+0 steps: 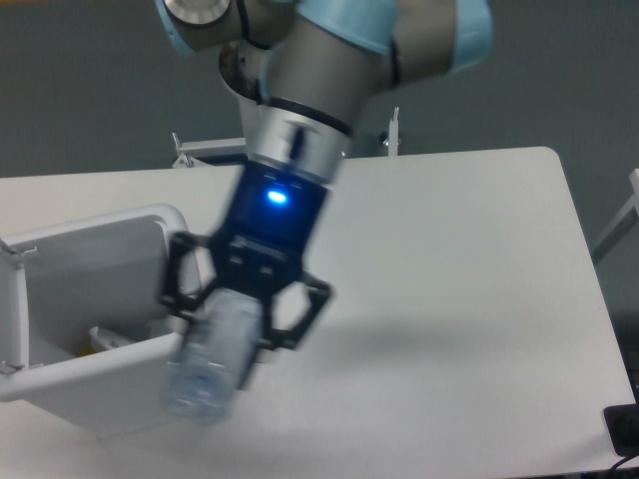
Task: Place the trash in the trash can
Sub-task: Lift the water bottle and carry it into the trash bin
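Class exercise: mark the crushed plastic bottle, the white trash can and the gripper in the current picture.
Crushed plastic bottle [212,361]: fixed camera view, middle of its blurred clear body.
White trash can [186,267]: fixed camera view, grey tab on its right wall.
Gripper [238,334]: fixed camera view, midway between the fingertips clamping the bottle.

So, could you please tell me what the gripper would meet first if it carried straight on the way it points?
Probably nothing close; the gripper holds the bottle pointing past the trash can, out over the table's edge, though depth is unclear.
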Controlling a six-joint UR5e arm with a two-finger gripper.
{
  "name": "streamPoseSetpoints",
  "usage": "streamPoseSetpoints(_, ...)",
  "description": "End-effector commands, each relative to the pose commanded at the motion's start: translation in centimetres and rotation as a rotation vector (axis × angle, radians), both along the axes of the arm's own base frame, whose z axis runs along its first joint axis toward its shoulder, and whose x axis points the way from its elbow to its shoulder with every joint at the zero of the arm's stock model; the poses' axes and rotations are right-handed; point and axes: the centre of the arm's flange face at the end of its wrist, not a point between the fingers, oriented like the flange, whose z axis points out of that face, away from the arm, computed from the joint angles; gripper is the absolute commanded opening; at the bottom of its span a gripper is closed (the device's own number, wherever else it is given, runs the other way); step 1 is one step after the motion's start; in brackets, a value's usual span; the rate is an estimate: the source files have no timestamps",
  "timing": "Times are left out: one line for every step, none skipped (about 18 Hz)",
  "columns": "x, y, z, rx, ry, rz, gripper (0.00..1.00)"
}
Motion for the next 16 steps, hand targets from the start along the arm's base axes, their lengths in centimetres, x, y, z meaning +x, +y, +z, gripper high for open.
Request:
streamPoseSetpoints(1.7,0.3,-0.1,-0.002,-0.002,-0.024,0.59)
streamPoseSetpoints(2.8,0.5,-0.2,-0.005,-0.005,-0.039,0.59)
streamPoseSetpoints(3.6,0.7,-0.5,-0.011,-0.010,-0.051,0.59)
streamPoseSetpoints(4.6,1.0,-1.1,-0.020,-0.015,-0.066,0.59)
streamPoseSetpoints(5.4,1.1,-1.5,-0.028,-0.018,-0.077,0.59)
streamPoseSetpoints(5.7,1.2,-2.2,-0.040,-0.026,-0.082,0.60)
streamPoseSetpoints(5.9,1.3,-2.7,-0.047,-0.032,-0.087,0.59)
streamPoseSetpoints(6.1,1.6,-3.2,-0.054,-0.037,-0.090,0.60)
streamPoseSetpoints(6.6,1.8,-3.5,-0.060,-0.041,-0.098,0.60)
streamPoseSetpoints(7.1,2.0,-4.3,-0.071,-0.050,-0.108,0.60)
streamPoseSetpoints(7.4,1.8,-5.5,-0.093,-0.062,-0.110,0.60)
streamPoseSetpoints(7.4,1.6,-6.5,-0.108,-0.072,-0.109,0.60)
streamPoseSetpoints(7.4,1.6,-6.9,-0.114,-0.079,-0.107,0.60)
streamPoseSetpoints(7.5,1.7,-7.5,-0.125,-0.086,-0.109,0.60)
streamPoseSetpoints(7.4,1.7,-7.8,-0.128,-0.087,-0.110,0.61)
streamPoseSetpoints(7.4,1.8,-8.1,-0.132,-0.090,-0.110,0.62)
